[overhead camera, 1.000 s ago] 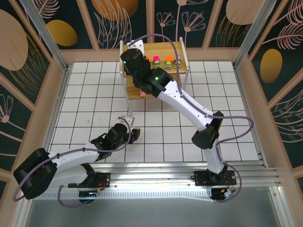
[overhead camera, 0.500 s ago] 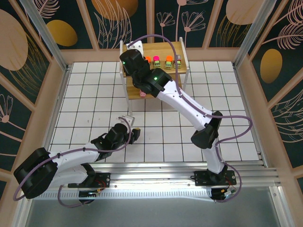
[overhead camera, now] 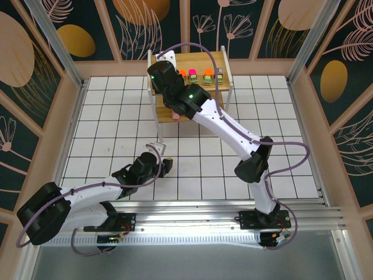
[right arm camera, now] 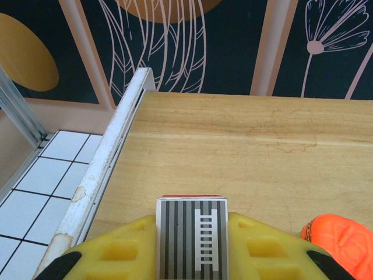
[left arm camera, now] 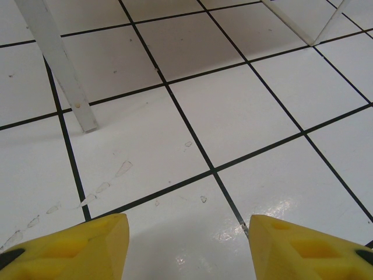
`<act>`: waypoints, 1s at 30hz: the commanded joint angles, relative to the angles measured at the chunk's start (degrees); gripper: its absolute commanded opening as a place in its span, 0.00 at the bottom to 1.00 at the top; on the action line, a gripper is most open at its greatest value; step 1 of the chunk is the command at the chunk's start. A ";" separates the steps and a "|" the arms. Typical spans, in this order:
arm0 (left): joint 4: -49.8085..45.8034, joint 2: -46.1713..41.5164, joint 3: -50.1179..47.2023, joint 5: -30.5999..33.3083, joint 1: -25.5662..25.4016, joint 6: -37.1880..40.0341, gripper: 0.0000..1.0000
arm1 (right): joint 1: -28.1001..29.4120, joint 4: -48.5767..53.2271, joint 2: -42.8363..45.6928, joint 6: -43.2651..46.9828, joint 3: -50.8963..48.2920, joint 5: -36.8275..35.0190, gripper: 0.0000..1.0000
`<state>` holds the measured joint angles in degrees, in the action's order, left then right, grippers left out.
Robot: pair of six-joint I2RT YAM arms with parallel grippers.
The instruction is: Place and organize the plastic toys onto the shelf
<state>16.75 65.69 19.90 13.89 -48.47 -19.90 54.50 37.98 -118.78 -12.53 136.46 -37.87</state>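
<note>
Right gripper, reaching over the left end of the shelf, has its yellow fingers pressed against both sides of a small striped-top toy, held just above the shelf's wooden top board. An orange-topped toy stands just right of that grip. From above, four blocky toys line the near edge of the shelf's top: orange, magenta, orange and grey-brown. A pink figure shows at the shelf's front, under the right arm; whether it sits on the lower tier cannot be told. Left gripper lies low over the white tiles in front of the shelf, near its white leg, fingers spread with only bare tile between them.
</note>
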 commanded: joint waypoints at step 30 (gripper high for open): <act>1.52 -0.30 -0.03 -0.09 0.13 0.83 0.57 | -1.23 0.34 -0.15 -0.76 -1.11 -0.66 0.28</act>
<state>16.78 65.67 19.90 13.91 -48.47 -19.90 53.76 36.93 -118.78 -12.73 135.96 -37.89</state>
